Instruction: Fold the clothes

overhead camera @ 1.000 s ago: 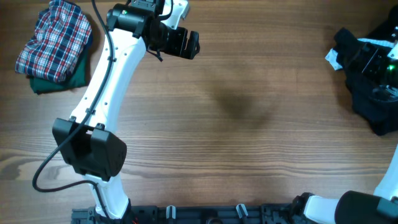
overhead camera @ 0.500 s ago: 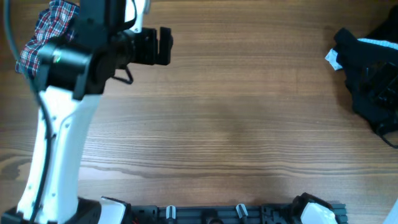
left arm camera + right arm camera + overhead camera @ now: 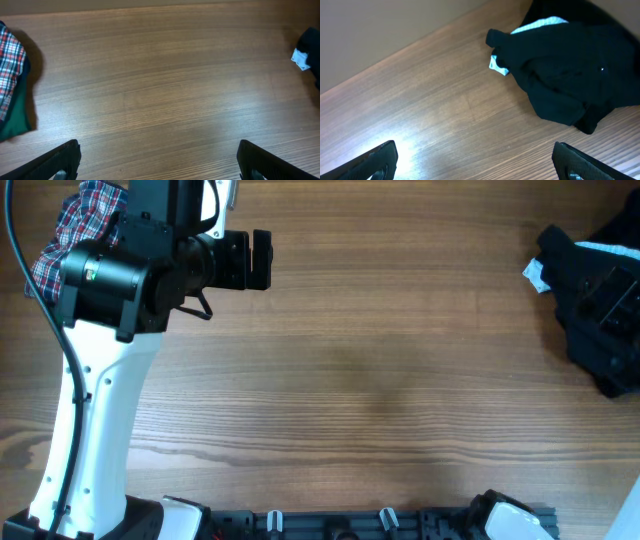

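Observation:
A folded plaid garment (image 3: 62,242) lies at the table's far left, mostly hidden by my left arm; in the left wrist view its edge (image 3: 9,62) rests on a dark-green garment (image 3: 15,117). A crumpled black garment (image 3: 590,305) with a white tag lies at the far right, and shows in the right wrist view (image 3: 570,75). My left gripper (image 3: 258,260) is open and empty, held above the bare wood right of the plaid pile; its fingers show wide apart (image 3: 157,162). My right gripper (image 3: 475,162) is open and empty above bare wood, near the black garment.
The wooden table (image 3: 380,380) spans the view. A black rail with clips (image 3: 330,522) runs along the near edge. My left arm's white links (image 3: 95,420) rise over the table's left side.
My left arm has swung left and drawn its gripper back toward the plaid pile. My right arm has risen a little near the black garment.

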You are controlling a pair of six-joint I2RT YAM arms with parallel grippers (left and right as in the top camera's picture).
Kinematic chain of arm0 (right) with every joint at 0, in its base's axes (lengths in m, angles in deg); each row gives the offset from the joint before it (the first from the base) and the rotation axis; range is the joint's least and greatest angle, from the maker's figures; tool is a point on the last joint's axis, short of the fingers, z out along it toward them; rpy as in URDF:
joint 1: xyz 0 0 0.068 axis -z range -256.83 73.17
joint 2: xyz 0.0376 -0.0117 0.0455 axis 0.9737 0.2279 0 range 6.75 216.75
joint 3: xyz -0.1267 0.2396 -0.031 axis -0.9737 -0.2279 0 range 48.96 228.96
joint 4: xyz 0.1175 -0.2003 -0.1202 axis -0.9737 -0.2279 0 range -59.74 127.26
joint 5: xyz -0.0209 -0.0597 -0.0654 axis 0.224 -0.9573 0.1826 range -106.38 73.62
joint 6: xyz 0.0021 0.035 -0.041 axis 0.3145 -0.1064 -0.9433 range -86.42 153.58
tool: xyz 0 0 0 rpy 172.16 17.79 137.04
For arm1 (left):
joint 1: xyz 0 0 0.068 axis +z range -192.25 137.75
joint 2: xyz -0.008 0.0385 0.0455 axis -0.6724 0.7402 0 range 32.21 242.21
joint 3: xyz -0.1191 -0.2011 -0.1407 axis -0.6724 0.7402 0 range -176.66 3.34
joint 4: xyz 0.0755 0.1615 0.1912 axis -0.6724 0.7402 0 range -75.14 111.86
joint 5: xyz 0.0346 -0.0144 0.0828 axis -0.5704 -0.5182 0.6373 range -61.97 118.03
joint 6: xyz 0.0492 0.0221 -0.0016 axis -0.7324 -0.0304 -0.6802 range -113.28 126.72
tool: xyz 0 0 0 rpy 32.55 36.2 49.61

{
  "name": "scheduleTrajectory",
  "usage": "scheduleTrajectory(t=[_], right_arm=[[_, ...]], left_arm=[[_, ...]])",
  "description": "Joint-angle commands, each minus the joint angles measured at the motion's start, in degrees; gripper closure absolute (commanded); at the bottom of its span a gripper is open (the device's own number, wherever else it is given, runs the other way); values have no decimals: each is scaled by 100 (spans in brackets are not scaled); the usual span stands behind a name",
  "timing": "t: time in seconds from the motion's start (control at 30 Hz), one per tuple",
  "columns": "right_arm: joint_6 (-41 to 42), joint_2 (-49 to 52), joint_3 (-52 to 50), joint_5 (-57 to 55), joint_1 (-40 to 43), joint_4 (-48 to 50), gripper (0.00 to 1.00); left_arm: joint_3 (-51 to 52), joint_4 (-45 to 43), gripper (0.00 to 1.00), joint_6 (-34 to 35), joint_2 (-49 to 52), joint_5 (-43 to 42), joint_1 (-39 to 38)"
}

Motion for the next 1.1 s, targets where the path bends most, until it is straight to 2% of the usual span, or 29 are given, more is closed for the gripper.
scheduleTrajectory(t=[0.0, 0.2, 0.4, 0.47, 0.57, 0.63, 0.8, 0.93, 1.07], right_arm=[[42, 227, 15, -103, -17, 33, 1], [39, 527, 15, -103, -17, 33, 0], [39, 839, 15, -103, -17, 33, 0], [42, 940, 15, -103, -17, 33, 0], [39, 1069, 15, -105, -17, 33, 0], [39, 1141, 15, -105, -17, 33, 1], [42, 1318, 15, -103, -17, 33, 1], [39, 1412, 15, -103, -17, 35, 0], [39, 1421, 15, -105, -17, 35, 1]], left_arm=[[-7, 7, 0, 96, 11, 55, 9], [-7, 120, 0, 92, -74, 151, 35], [48, -1215, 0, 46, -398, 48, 289], [275, -1808, 0, -304, -522, -260, 415], [949, -2817, 0, -1165, -817, -992, 686], [1572, -3473, 0, -1471, -1084, -1338, 822], [3191, -4627, 0, -1440, -1853, -1838, 1001], [4284, -5547, 0, -1926, -2343, -1838, 1056], [5521, -6789, 0, -1628, -2935, -2096, 1294]])
